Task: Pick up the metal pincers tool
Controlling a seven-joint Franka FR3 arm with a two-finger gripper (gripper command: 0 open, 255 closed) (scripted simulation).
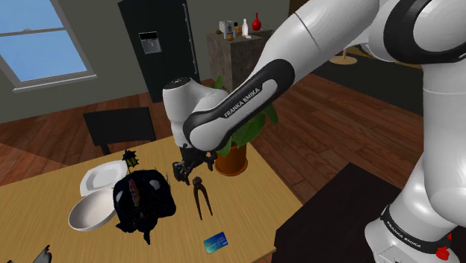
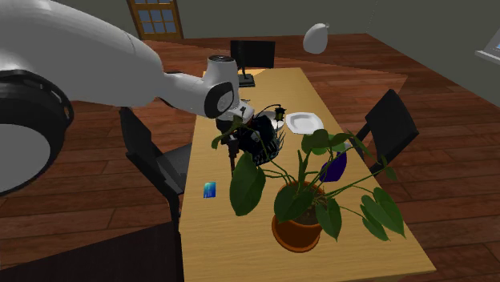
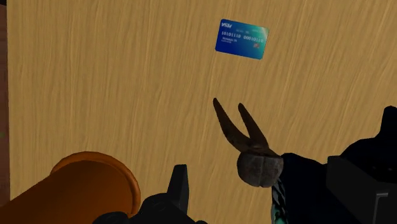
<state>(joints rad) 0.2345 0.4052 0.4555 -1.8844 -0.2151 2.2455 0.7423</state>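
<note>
Looking first at the long wooden table [image 1: 254, 202], pale and wide, with everything else set on it. Over it, the white arm [image 1: 246, 97], bent down toward the middle of the tabletop. Next in size, a potted plant [image 2: 304, 192], broad green leaves above an orange pot [image 1: 231, 158], standing close to the table's edge and just beside the gripper at the shoulder view's right. Then a black bag [image 1: 145, 198], slumped on the wood at the shoulder view's left of the gripper. Up against the bag's far left side, a white bowl [image 1: 91, 213], tilted. Just beyond that, a white plate [image 1: 101, 178], lying flat.

Now the black gripper [image 1: 193, 166] — hanging low, pointed down, right over the head end of the pincers [image 3: 257, 167]. Spread of the jaws: wide open. Nothing visibly gripped.

Pincers flat on the table, between bag and pot. Rounded grey head just beside the bag, two brown handles splayed in a V toward a small blue card [image 3: 242, 38]. Card near the handle tips but apart from them — flat on the wood.
</note>
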